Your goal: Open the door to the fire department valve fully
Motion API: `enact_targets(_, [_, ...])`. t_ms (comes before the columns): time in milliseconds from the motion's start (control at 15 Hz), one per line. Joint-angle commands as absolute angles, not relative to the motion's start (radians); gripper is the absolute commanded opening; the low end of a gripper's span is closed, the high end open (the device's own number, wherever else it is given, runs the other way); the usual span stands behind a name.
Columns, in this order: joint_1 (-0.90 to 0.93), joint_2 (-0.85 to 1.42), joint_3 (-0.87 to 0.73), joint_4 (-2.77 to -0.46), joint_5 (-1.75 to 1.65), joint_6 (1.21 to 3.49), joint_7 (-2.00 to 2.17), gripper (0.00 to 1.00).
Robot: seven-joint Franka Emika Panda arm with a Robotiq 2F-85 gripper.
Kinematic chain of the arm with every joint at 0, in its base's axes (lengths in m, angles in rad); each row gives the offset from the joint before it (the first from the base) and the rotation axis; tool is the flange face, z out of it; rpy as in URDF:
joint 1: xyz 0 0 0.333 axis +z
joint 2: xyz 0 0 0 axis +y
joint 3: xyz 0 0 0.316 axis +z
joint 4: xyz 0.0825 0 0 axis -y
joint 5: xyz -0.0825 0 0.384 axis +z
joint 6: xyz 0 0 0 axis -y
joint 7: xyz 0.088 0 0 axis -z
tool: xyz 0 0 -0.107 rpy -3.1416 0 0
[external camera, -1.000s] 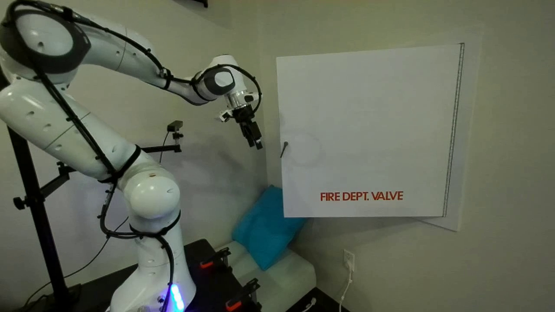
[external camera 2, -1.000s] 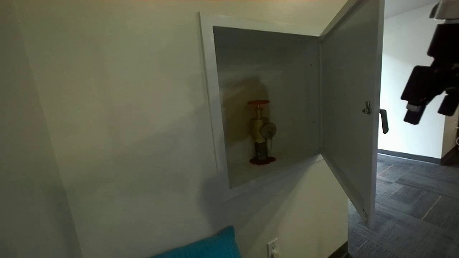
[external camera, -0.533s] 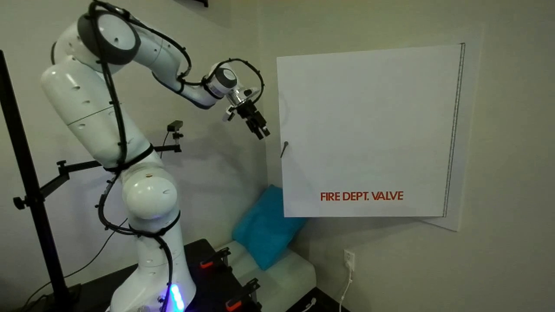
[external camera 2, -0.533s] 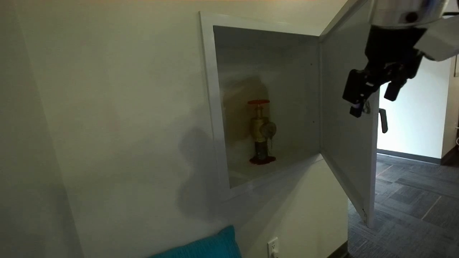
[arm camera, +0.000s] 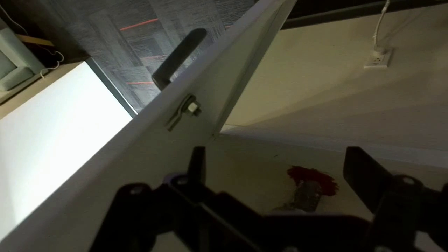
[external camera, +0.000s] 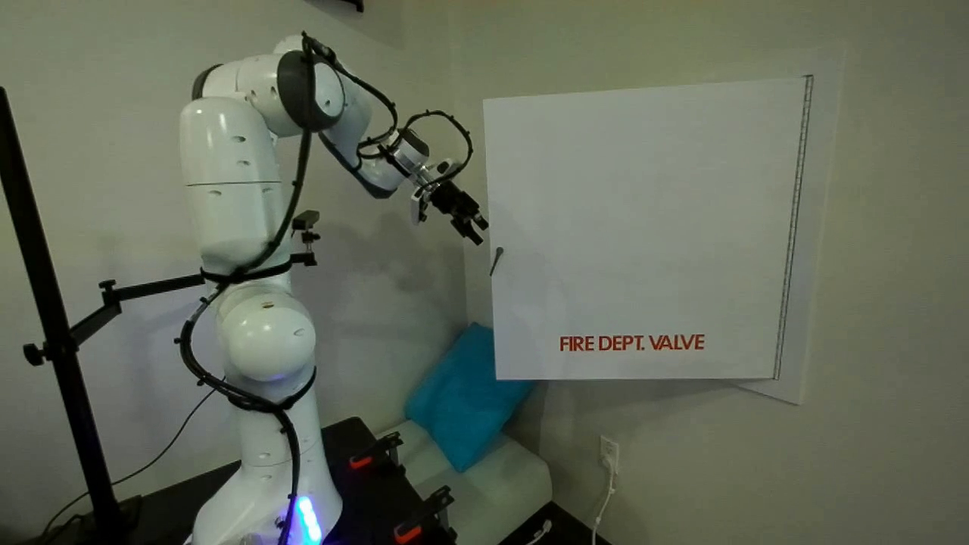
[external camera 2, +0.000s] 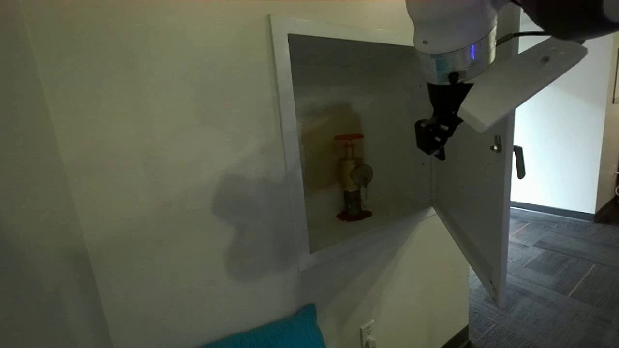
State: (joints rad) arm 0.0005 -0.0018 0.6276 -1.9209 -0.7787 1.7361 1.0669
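The white door (external camera: 636,212) with red "FIRE DEPT. VALVE" lettering stands partly open, swung out from the wall. Its inner face shows in an exterior view (external camera 2: 471,203) and in the wrist view (arm camera: 150,147). A dark handle (external camera 2: 519,162) is on its outer side; a metal latch (arm camera: 190,106) is on its inner side near the free edge. My gripper (arm camera: 276,164) is open and empty. It hangs on the inner side of the door, in front of the cabinet opening, in an exterior view (external camera 2: 433,150). No contact with the door shows.
A brass valve (external camera 2: 349,174) with a red wheel stands inside the cabinet (external camera 2: 295,145). A teal pillow (external camera: 462,401) rests on a light couch (external camera: 484,473) below. A wall outlet (external camera: 609,452) with a cable is under the cabinet. A black stand (external camera: 57,303) is behind the arm.
The arm has swung round and carried the gripper past the door's free edge to its inner side, toward the cabinet opening. The door shows no clear movement.
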Motion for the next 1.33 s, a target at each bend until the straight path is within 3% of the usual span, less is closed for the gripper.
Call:
enact_targets(0, [0.104,0.009,0.528,-1.910,-0.781,1.730,1.068,1.00])
enact_targets(333, [0.193,0.042,0.461,-1.872,-0.854,1.643,1.102,1.00])
enact_targets(400, [0.220,0.056,0.447,-1.858,-0.884,1.611,1.098,0.94])
enact_targets(533, [0.267,0.084,0.427,-1.831,-0.947,1.542,1.098,0.65])
enact_targets(1000, [0.362,0.187,0.378,-1.737,-1.095,1.384,1.074,0.12])
enact_targets(1133, [0.370,0.212,0.361,-1.718,-1.118,1.361,1.066,0.01])
enact_targets(1267, [0.375,0.236,0.344,-1.700,-1.135,1.336,1.062,0.00])
